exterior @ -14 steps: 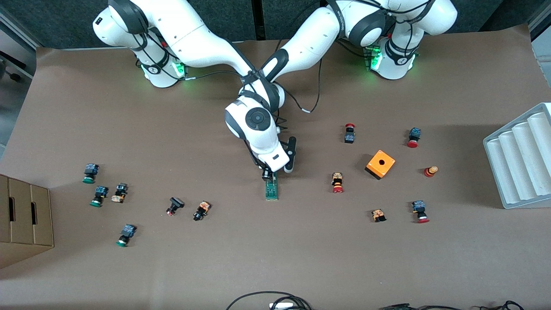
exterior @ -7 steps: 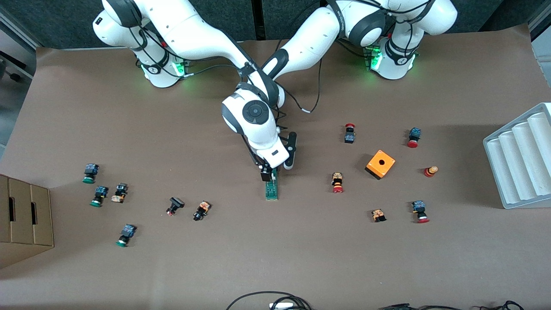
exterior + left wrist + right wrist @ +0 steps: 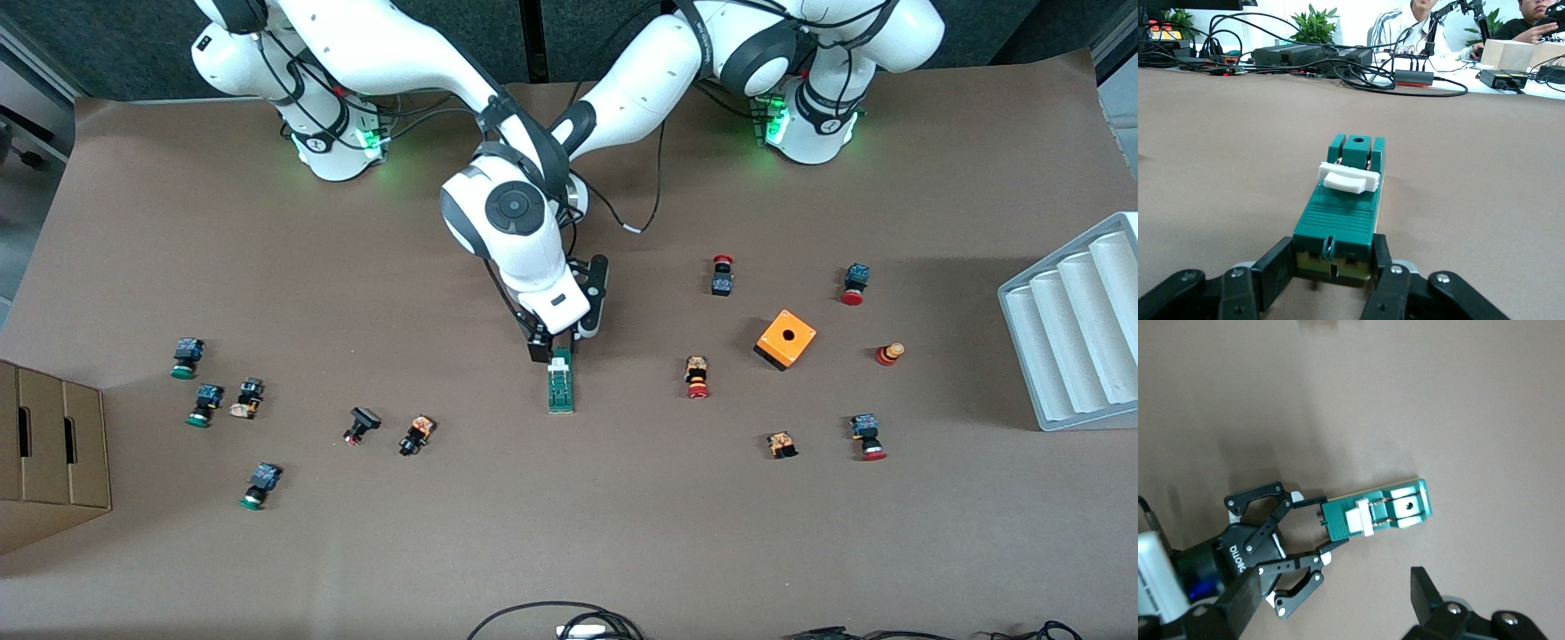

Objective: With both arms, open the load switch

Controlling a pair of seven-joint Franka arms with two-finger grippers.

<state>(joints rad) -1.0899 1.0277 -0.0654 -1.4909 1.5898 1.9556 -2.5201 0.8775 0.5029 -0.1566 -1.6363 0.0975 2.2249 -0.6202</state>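
Note:
The load switch [image 3: 560,388], a slim green block, lies flat mid-table with its white tab [image 3: 560,363] at the end toward the arms' bases. My left gripper [image 3: 1333,263] is shut on that end of the load switch [image 3: 1341,213], a finger on each side. In the front view the right arm's hand hides it. My right gripper [image 3: 562,338] hangs open well above that same end, nothing between its fingers. The right wrist view looks down on the load switch [image 3: 1388,510], the left gripper [image 3: 1325,525] clamping it, and the right gripper [image 3: 1333,583] spread wide.
An orange cube [image 3: 786,339] and several small push buttons stand toward the left arm's end; more buttons lie toward the right arm's end. A cardboard box [image 3: 53,444] and a grey ribbed tray [image 3: 1076,329] sit at the table's two ends. Cables [image 3: 569,622] lie at the near edge.
The right gripper has opened wide, risen off the load switch and drawn back toward the bases, uncovering the white tab. The left gripper has kept its hold; the switch has not moved.

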